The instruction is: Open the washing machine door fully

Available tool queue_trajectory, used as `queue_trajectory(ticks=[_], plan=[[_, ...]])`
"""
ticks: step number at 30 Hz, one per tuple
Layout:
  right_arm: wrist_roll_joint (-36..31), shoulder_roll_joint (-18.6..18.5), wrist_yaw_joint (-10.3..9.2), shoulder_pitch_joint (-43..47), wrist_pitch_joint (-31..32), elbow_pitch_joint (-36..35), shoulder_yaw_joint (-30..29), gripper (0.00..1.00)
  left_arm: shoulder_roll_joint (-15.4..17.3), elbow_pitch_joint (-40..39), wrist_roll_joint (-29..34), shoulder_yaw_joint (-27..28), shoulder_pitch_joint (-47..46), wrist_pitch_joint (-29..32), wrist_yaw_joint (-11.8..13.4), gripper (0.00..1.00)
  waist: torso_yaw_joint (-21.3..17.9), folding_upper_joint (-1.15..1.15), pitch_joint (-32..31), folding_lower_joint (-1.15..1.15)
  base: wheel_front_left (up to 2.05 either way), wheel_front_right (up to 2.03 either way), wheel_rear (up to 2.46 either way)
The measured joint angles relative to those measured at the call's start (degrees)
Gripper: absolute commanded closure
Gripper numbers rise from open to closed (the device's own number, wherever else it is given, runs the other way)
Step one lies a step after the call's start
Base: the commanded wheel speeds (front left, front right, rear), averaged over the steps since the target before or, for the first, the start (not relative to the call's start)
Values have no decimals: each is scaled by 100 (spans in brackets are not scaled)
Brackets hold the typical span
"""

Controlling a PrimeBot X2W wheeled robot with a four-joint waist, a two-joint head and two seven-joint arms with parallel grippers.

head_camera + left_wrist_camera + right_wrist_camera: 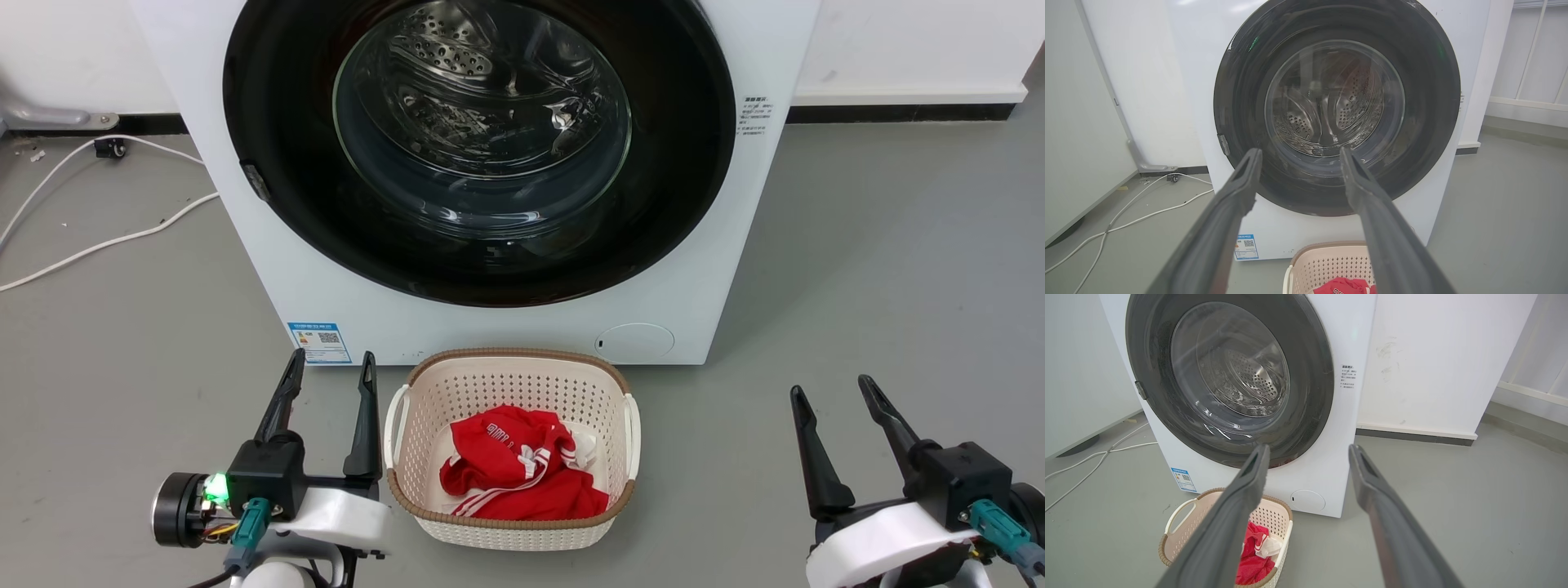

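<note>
Both pincers sit nearest, held up above the floor. Left pincer (333, 359) is just left of the basket (514, 355), fingers spread, pinching nothing. Right pincer (829, 388) is well off to the basket's right, spread too and empty too.

Door (482, 147) stands right behind the basket, and it looks flush against the white washer (367, 327), with no gap I can make out. So on my read nothing is done yet: the reach, the grip and the whole swing are all left.

Now the trouble spots. Door's top is cut off in the head view. Which side carries the hinge, I cannot tell. Small dark tab (255, 181) on the rim, up and left of the basket, may be the catch, but it's too small to say. Glare on the glass muddles what's behind.
</note>
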Motion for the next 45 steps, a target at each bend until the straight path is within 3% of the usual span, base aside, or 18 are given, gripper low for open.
queue_trajectory(ticks=[18,19,20,21,29,38,43,45], plan=[[189,3,0,16,-75,118,-14,0,-89,74,-15,98,10,-42,-101,0,-16,0,5,0,0,0,0],[218,3,0,16,-75,129,-18,55,-90,80,-10,98,10,-42,-103,0,-18,0,7,0,0,0,0],[249,3,0,16,-74,140,-16,88,-92,86,-7,101,10,-42,-110,0,-18,0,9,0,0,0,0],[269,3,0,15,-74,148,-16,100,-98,89,-8,104,10,-42,-113,0,-20,0,11,0,0,0,0],[644,3,0,7,-230,185,-18,100,-129,104,0,124,10,-42,-135,0,-21,0,23,0,0,0,0],[4408,8,-1,-38,-1096,436,347,100,-155,131,23,154,9,-42,-149,0,-11,0,50,0,0,0,0],[7426,18,-1,-296,-1315,300,422,100,-169,122,23,185,7,-42,-145,0,-29,0,104,0,0,0,0],[8099,23,-1,-476,-1326,222,183,100,-174,100,23,194,-3,-42,-145,0,-37,0,137,0,0,0,0]])
